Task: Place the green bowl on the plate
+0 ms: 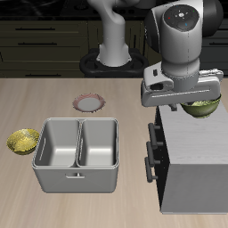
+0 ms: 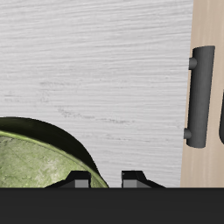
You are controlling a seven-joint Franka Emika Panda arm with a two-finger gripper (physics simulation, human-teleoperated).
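The green bowl (image 1: 203, 109) sits on top of the grey cabinet (image 1: 191, 151), near its back edge. My gripper (image 1: 194, 96) hangs just above the bowl's rim. In the wrist view the bowl (image 2: 35, 162) shows its glossy speckled inside. My gripper (image 2: 105, 179) is open, and the bowl's rim runs toward the gap between the two fingertips (image 2: 79, 181). I cannot tell whether a finger touches the rim. The plate (image 1: 88, 103), pale grey with a reddish-pink rim, lies on the wooden table farther back than the grey caddy.
A grey two-compartment caddy (image 1: 78, 165) stands in the table's middle. A yellow, golden bowl (image 1: 22, 142) lies beside it. The cabinet has dark drawer handles (image 1: 150, 151), one of which shows in the wrist view (image 2: 201, 96).
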